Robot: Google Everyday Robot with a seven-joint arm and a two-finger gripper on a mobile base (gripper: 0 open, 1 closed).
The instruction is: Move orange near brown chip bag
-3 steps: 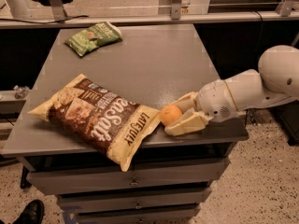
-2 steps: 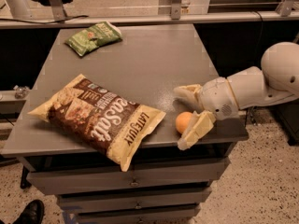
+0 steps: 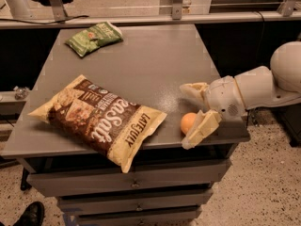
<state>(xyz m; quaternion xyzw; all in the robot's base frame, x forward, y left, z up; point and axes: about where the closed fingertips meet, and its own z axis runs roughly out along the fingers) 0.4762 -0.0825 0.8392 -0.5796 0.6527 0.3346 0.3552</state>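
The orange (image 3: 188, 123) rests on the grey table (image 3: 141, 65) near its front right edge. The brown chip bag (image 3: 99, 117) lies flat at the front left, its right corner a short way left of the orange. My gripper (image 3: 191, 114) reaches in from the right with its fingers spread wide. One finger (image 3: 193, 90) is behind the orange and the other finger (image 3: 201, 130) is beside it at the front. The orange sits between them, not squeezed.
A small green snack bag (image 3: 94, 37) lies at the table's back left. Drawers (image 3: 131, 185) run below the front edge. A black shoe (image 3: 29, 215) shows on the speckled floor at bottom left. A metal rail (image 3: 150, 19) runs behind the table.
The gripper was closed on the orange a second ago. It has since opened wide, and the orange now sits on the table, slightly lower and to the right.
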